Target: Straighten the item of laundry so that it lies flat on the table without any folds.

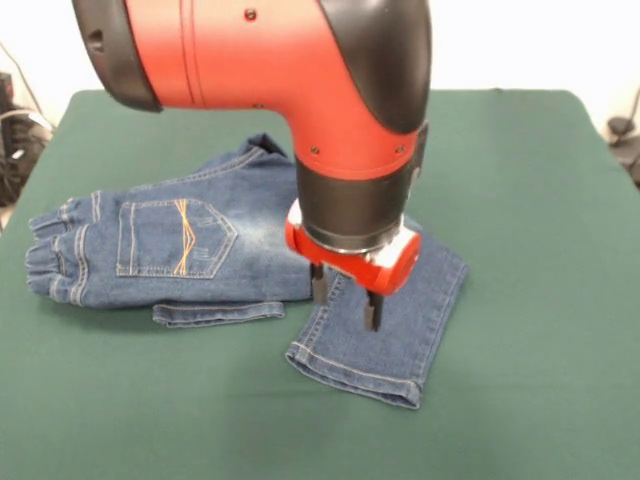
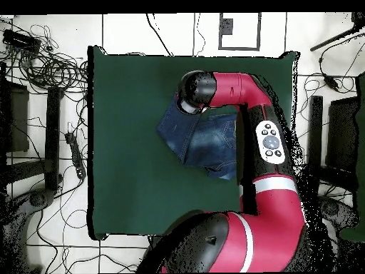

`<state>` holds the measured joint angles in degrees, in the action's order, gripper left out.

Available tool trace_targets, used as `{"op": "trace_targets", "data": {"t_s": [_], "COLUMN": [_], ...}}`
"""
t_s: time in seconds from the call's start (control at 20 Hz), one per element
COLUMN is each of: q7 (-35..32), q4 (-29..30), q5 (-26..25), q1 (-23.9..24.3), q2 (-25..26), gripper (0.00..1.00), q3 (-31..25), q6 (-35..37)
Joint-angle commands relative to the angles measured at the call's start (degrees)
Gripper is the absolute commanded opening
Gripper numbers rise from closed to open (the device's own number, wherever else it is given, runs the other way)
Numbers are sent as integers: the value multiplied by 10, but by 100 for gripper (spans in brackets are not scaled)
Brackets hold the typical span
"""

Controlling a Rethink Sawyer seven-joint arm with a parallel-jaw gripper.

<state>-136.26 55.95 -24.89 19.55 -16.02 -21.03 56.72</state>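
The small blue denim jeans (image 1: 190, 250) lie on the dark green table (image 1: 520, 380), waistband at the left, a back pocket with orange stitching facing up. One leg is bent and runs down toward the front, its hem (image 1: 355, 375) near the table's middle. A folded strip of the other leg sticks out under the seat. My gripper (image 1: 345, 302) hangs just above the bent leg, its two dark fingers open with a gap and nothing between them. In the overhead view the jeans (image 2: 203, 143) lie partly hidden under the arm, and the gripper itself is hidden under the arm's wrist.
The red and black arm (image 1: 300, 70) fills the top of the front view and hides the far part of the jeans. Cables and stands (image 2: 43, 78) lie on the floor around the table.
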Motion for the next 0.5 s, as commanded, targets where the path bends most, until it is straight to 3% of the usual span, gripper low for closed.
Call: {"op": "trace_targets", "data": {"t_s": [0.05,0.5], "q7": [91,101], "q4": [-61,-23], "q5": [-30,-45], "q1": [-30,-27], "q2": [37,58], "gripper": [100,100], "q3": [-10,-10], "q6": [25,-24]}}
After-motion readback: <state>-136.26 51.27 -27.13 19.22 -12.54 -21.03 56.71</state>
